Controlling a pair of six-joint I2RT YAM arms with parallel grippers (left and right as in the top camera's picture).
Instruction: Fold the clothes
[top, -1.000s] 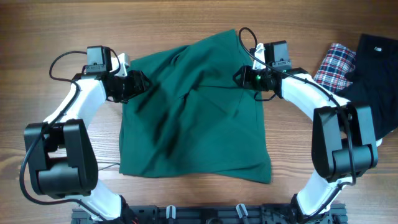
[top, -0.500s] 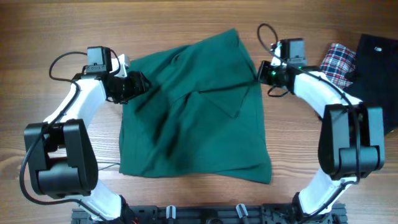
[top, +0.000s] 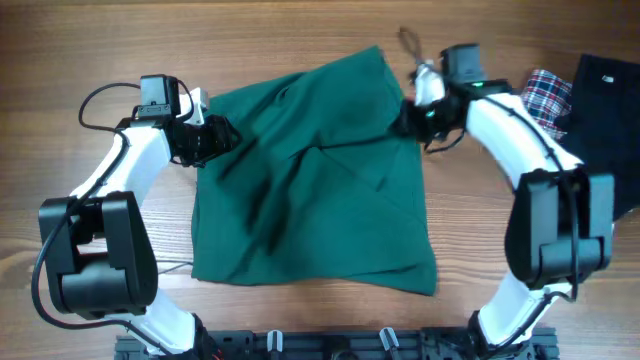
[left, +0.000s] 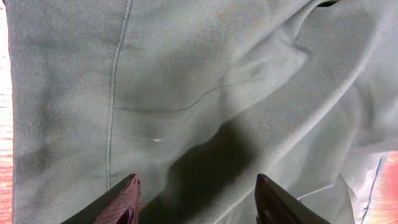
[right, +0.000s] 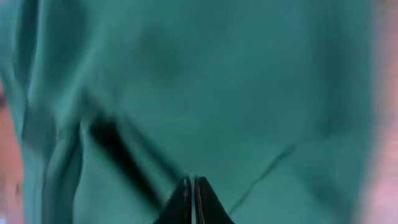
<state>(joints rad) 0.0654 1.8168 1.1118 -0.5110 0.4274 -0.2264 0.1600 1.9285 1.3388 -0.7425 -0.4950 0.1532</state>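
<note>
Clothes (top: 310, 190), one dark green garment, lie spread on the table (top: 300, 40) between both pincers. Over the cloth's far-left edge hangs the left gripper (left: 196, 186), fingers apart. At the far-right edge sits the right gripper (right: 191, 186), fingers pressed together. Beyond it lie a plaid cloth (top: 540, 100) and a black garment (top: 605, 100).

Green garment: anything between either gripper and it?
Nothing visible. The left gripper, jaws open, hangs right over the green garment; the right gripper, jaws shut, sits at its edge. Plaid cloth and black garment lie off to the right.
</note>
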